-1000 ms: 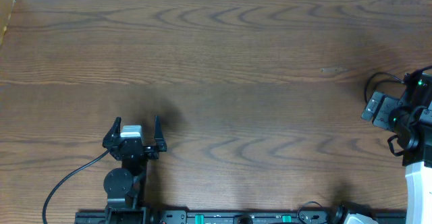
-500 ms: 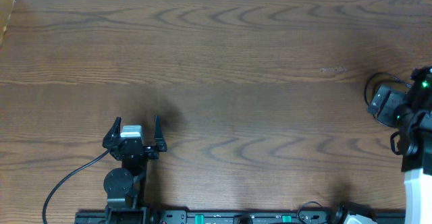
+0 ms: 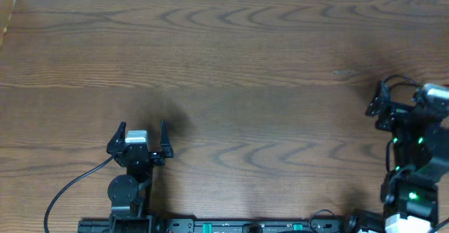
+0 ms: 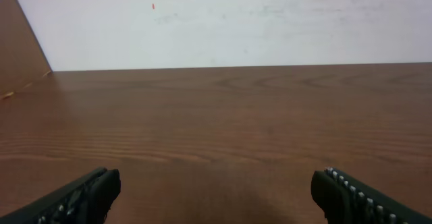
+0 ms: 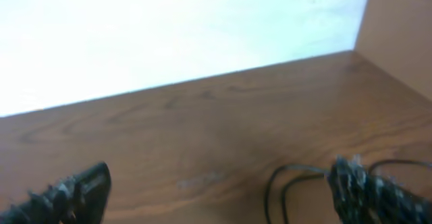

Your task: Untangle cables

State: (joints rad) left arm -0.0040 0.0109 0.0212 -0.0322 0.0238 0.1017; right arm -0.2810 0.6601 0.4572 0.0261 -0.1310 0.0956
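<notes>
Closest to me, along the near edge of the wooden table, runs the black mounting rail with both arm bases on it. A thick black arm cable curves off to the left from the left arm.

The left gripper is held well above the table on the near left, pointing away from me. On my left wrist feed its two ribbed fingers stand wide apart at the bottom corners, with only bare wood between them.

The right gripper is over at the table's right edge, further from me than the left one. Its jaws are spread just as wide, and its dark fingers hold nothing.

The one cable I can pick out is a thin black cord. It loops on the wood just beside the right-hand finger and seems to run behind its tip, then on toward the right. From overhead it shows as a fine arc just beyond that gripper. Its ends are hidden, so I cannot tell whether it is knotted.

Past that, plain wood grain reaches to the white back wall. A brown side panel closes the far right corner.
</notes>
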